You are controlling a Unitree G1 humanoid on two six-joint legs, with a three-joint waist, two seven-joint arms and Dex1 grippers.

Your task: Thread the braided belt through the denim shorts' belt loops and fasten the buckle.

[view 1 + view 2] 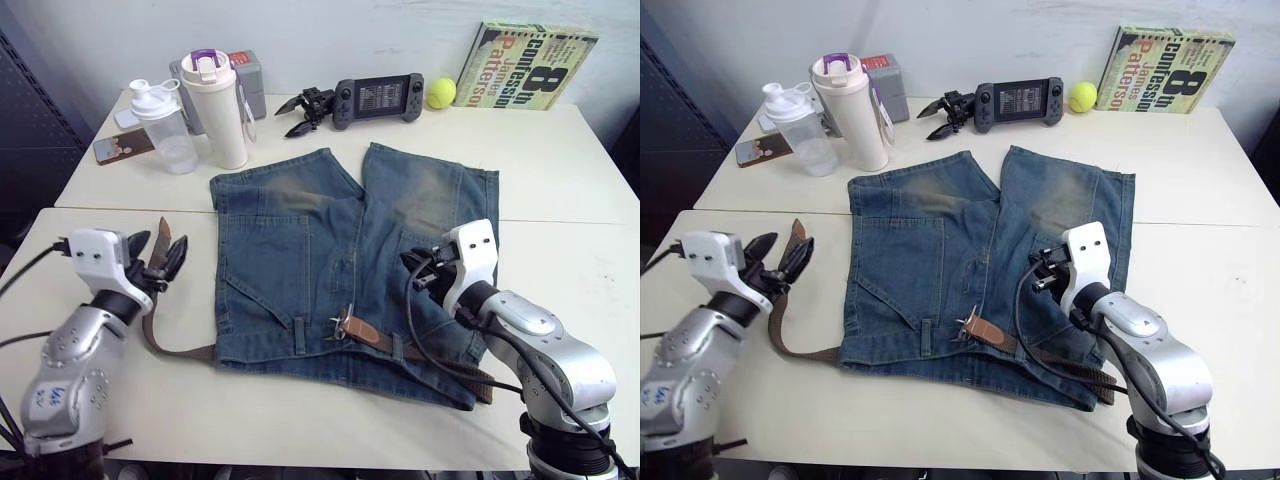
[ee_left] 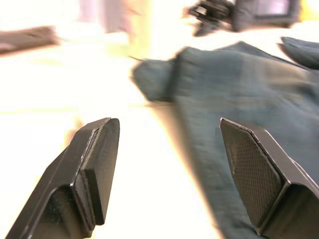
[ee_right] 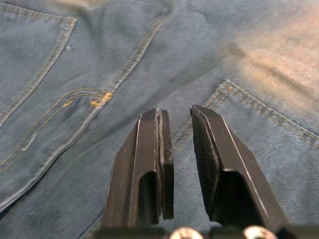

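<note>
On the near table the denim shorts [image 1: 345, 265] lie flat, waistband toward us, and the braided belt [image 1: 440, 362] runs along that waistband: its tan leather end and the buckle [image 1: 340, 322] rest near the middle, while the dark woven strap trails off the shorts on both sides, curling up to a loose end [image 1: 163, 232] beside our left gripper [image 1: 160, 258]. We judge the belt light, limp and a little grippy from its weave, so it should bend rather than push; the stiffer tan end looks like the best place to pinch when feeding the belt loops [image 1: 299, 334]. The denim is soft and will likely bunch if dragged. Our left gripper hovers with fingers wide apart, holding nothing; our right gripper [image 3: 177, 164] hangs over the shorts' pocket seam, fingers nearly together with a narrow gap, clamped on nothing. On the far table a book [image 1: 527, 65] shows "Patterson", "James" and "Confession".
</note>
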